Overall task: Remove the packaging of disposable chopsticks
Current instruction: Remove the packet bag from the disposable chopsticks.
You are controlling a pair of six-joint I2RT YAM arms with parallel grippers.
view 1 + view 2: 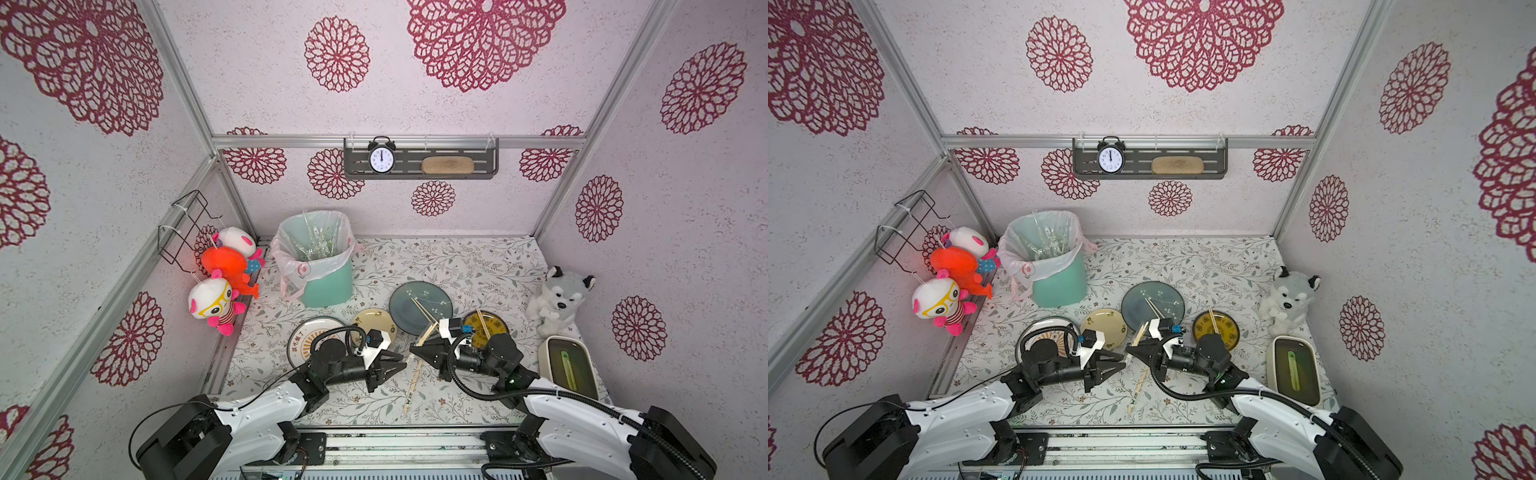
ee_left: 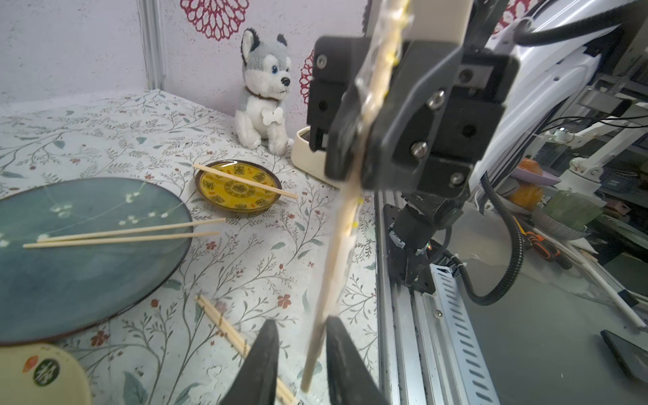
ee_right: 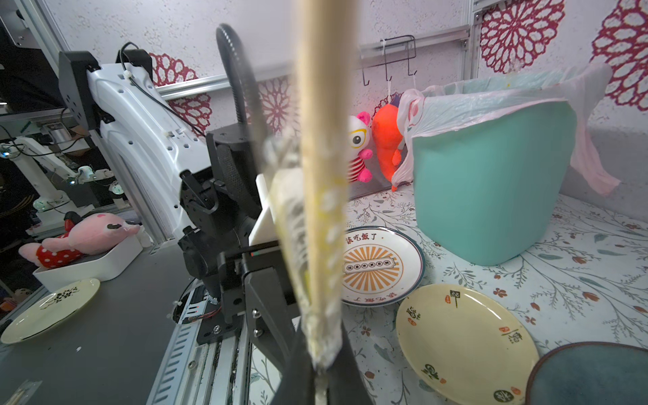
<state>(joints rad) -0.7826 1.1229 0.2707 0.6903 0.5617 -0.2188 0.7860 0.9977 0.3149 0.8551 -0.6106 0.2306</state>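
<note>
- In both top views, the left arm [image 1: 266, 399] and the right arm [image 1: 573, 407] reach in low over the table [image 1: 478, 266]. They meet near its front middle, the left gripper [image 1: 400, 360] pointing straight at the right gripper [image 1: 412, 352].
- There the right gripper is clamped on the wrapped chopsticks [image 1: 428, 333], which slant up toward the blue plate [image 1: 405, 309]. A second wrapped pair [image 1: 411, 386] lies flat on the table nearer the front edge.
- From the left wrist we see the left gripper's jaws standing apart, one on each side of the chopsticks' lower end. A gap shows — nothing gripped.
- From the right wrist, the right jaws pinch the chopsticks through the crinkled plastic sleeve [image 3: 324, 336] — the left arm sits just behind.
</note>
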